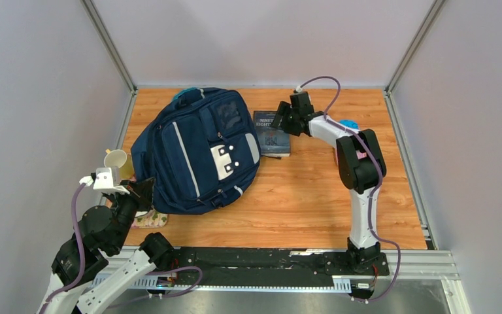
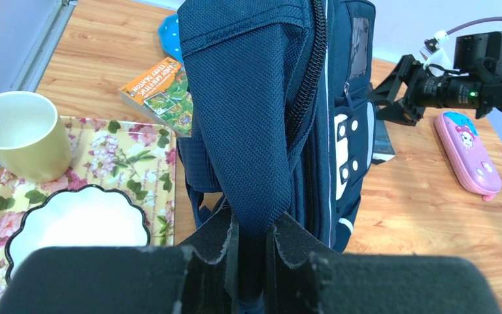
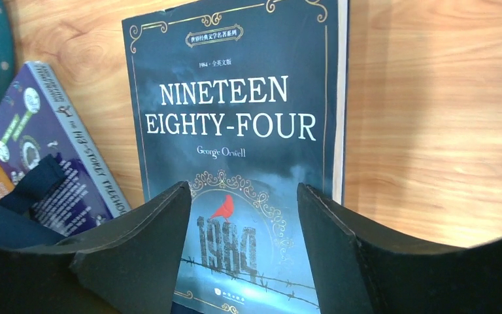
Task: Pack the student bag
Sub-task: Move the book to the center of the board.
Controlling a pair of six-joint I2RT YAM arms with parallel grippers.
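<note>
Your L gripper (image 2: 251, 226) is clamped on 1 large navy fabric backpack (image 1: 196, 154), R gripper (image 3: 242, 193) gapes open above 1 dark-blue paperback book (image 3: 235, 98).

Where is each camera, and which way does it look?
Top: high behind the arms, looking down at the table, bag and both arms.
Left wrist: on that arm, looking past the left hand, shut on the bag.
Right wrist: looking down past the open right hand at the book.
Top and right wrist share the book.
</note>
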